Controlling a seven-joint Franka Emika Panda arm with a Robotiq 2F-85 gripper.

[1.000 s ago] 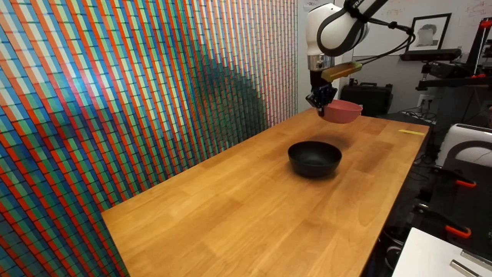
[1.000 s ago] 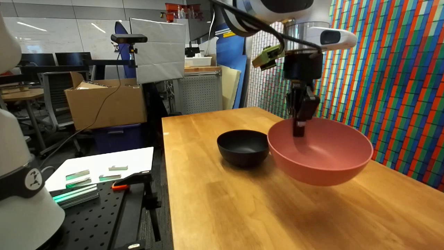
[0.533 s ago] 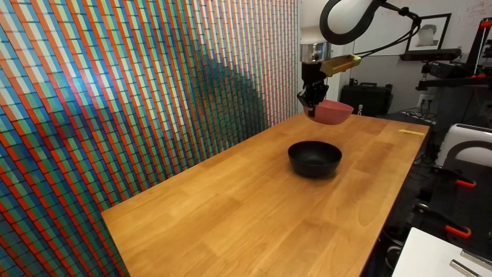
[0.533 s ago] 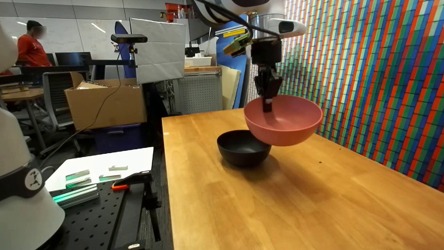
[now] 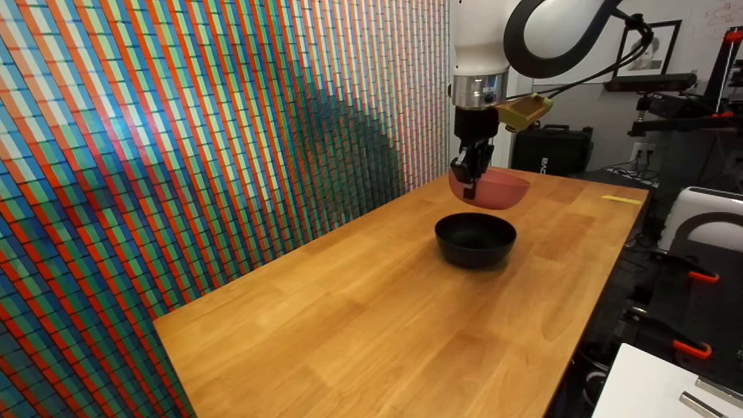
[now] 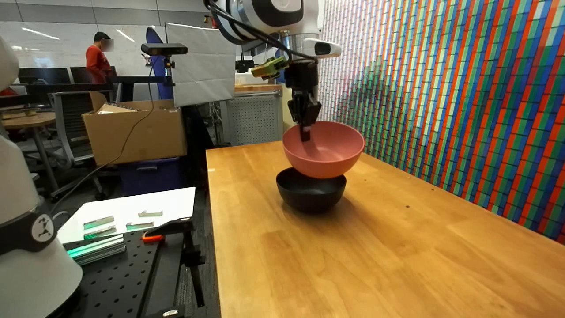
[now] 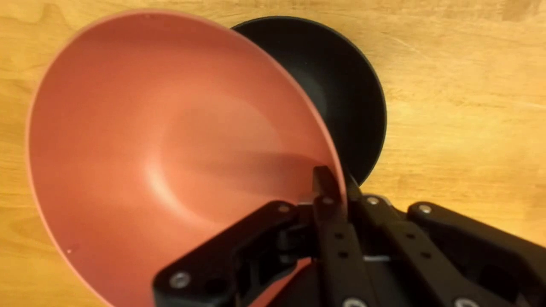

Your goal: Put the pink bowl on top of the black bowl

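Up in the air the pink bowl (image 6: 327, 151) is held, clear of the counter (image 6: 375, 260), its wall trapped by the pincer (image 7: 339, 181), which is clamped on the rim at about 4 o'clock in the wrist view. The black bowl (image 6: 311, 198) is found upright on the counter, mouth up, waiting to be topped. So, the tally: grasp and lift can be counted as done, the carry is judged nearly complete, and the stacking itself is not yet made! In both exterior views the pink bowl is seen between 12 and 1 o'clock from the black bowl, with no contact made out between the two. In the wrist view they are shown out of line: a broad dark crescent is left uncovered toward 2 o'clock, so a shift that way seems to be called for, though the height between them cannot be read from there. And now the pose: the mouth of the pink bowl is pointed up, but not quite level, for in an exterior view the pink bowl (image 5: 500, 190) is shown with its rim dipped toward 3 o'clock, away from the held side. Since it is round, no long axis is offered to be matched, only that lean to be taken out. Left to be done, by all appearances: the pink bowl to be centred, levelled and lowered, the rim to be let go, and the pincer to be drawn clear.
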